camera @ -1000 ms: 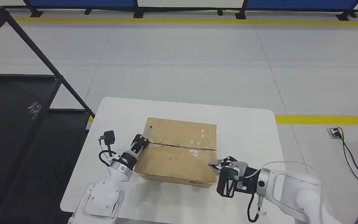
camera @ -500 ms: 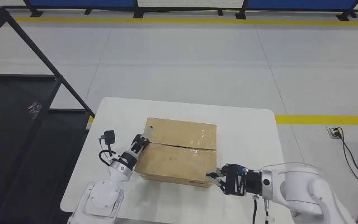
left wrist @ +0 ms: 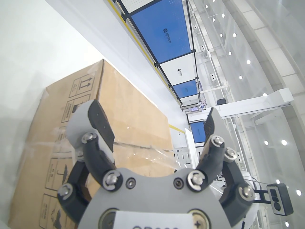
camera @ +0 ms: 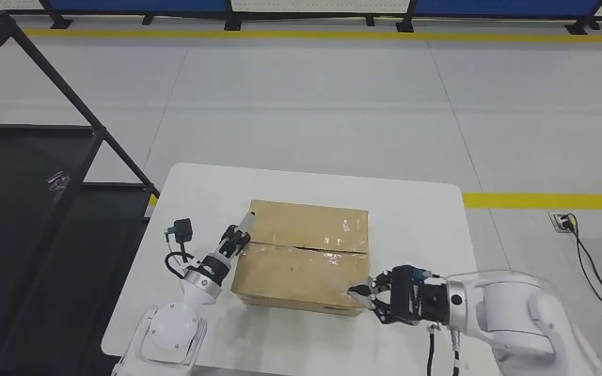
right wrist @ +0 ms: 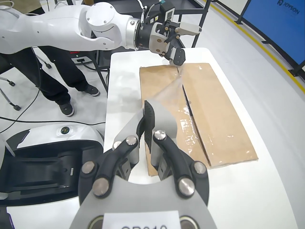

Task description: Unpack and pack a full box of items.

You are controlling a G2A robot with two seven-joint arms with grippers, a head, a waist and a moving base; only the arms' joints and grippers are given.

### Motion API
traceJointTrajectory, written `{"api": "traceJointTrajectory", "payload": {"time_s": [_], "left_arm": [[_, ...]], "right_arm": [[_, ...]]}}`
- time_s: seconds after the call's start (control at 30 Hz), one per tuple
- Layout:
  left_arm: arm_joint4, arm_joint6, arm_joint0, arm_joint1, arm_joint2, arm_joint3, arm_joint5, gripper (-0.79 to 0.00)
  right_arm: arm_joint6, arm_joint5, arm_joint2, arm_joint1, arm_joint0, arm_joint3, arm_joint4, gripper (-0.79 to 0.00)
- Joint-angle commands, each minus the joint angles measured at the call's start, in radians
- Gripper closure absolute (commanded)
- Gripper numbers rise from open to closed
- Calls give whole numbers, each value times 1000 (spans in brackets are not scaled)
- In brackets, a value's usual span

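A brown cardboard box lies shut in the middle of the white table, with clear tape along its top seam. My left gripper is at the box's left end, open, one finger low against the box and the other above it. The right wrist view also shows that left gripper at the far end of the box. My right gripper is at the front right corner. In its own view the right gripper is shut on a strip of clear tape that stretches up from the seam.
A black frame rack stands close to the table's left side. Bare table surface lies behind the box and to its right. A yellow floor line runs past the table's right edge.
The right wrist has turned and swung out to the right, with its gripper staying at the box's front right corner. The box has shifted slightly right. The left arm has hardly moved.
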Motion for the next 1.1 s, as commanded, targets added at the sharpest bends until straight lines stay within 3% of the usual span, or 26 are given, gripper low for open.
{"api": "traceJointTrajectory", "payload": {"time_s": [0.0, 0.4, 0.63, 0.83, 1.07], "left_arm": [[-2, 2, 2, 0, 0, -1, 0, -785], [1, 10, 12, 2, -4, -17, -1, -785], [-63, -53, 58, 12, -66, -69, -60, -785], [-48, -91, 69, 18, -69, -62, -89, -785], [-80, -125, 34, 19, -58, -18, -90, -785]], "right_arm": [[11, 26, -9, 0, 21, 25, 6, 0], [28, -4, 2, 15, 62, 105, 80, 0], [28, -4, 2, 15, 62, 105, 80, 0], [-17, 8, -15, 17, 44, 72, 88, 0], [14, -9, -35, 28, 39, 48, 214, 0]]}}
